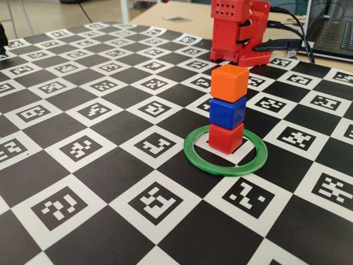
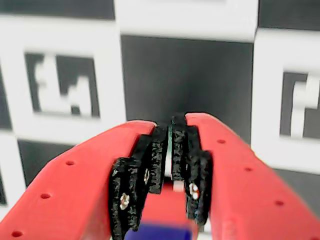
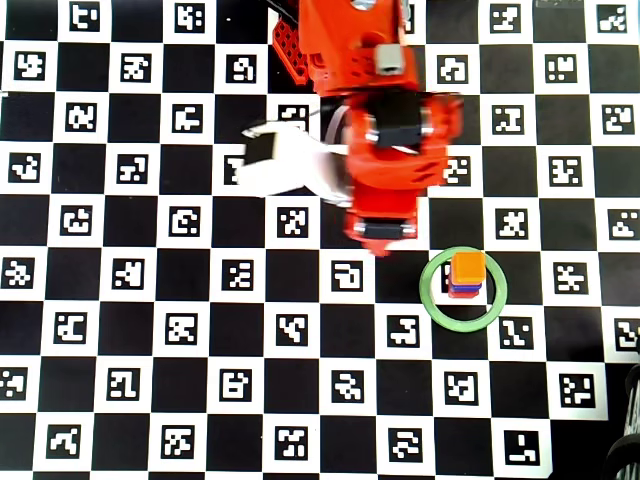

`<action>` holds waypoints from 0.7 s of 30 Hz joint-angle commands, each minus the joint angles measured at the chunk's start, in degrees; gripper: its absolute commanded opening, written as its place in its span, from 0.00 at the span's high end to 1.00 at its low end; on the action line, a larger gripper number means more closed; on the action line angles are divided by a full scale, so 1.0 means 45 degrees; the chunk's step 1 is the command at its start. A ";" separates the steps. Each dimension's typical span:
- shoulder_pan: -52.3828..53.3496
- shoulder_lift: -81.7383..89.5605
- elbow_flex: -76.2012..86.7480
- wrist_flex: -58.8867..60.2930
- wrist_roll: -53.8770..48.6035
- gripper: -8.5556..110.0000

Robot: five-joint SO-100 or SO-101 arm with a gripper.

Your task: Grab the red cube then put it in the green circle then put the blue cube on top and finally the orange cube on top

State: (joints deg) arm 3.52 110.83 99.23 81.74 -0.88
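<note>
In the fixed view the red cube (image 1: 225, 138) stands inside the green circle (image 1: 226, 167). The blue cube (image 1: 228, 112) rests on it and the orange cube (image 1: 229, 81) tops the upright stack. From overhead the orange cube (image 3: 468, 267) covers most of the stack inside the green circle (image 3: 432, 300). The red arm (image 1: 237, 33) is folded back behind the stack, clear of it, and sits up and to the left of the ring in the overhead view (image 3: 385, 150). In the wrist view my gripper (image 2: 171, 120) is shut with nothing between its black pads, over a black square of the mat.
The black-and-white checkerboard mat (image 1: 83, 110) with printed markers covers the table. A laptop (image 1: 333, 27) and cables (image 1: 287, 44) lie at the back right. A white part (image 3: 285, 170) juts from the arm toward the left of the overhead view.
</note>
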 commanded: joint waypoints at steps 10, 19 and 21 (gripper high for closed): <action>-0.0547 0.6934 0.7695 -0.4609 -0.8672 0.98; -0.1367 1.1465 1.2930 -0.6250 -1.3125 0.98; -0.1387 1.2285 1.3945 -0.6582 -1.3418 0.98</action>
State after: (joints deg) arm -2.29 159.96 159.43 54.93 -57.13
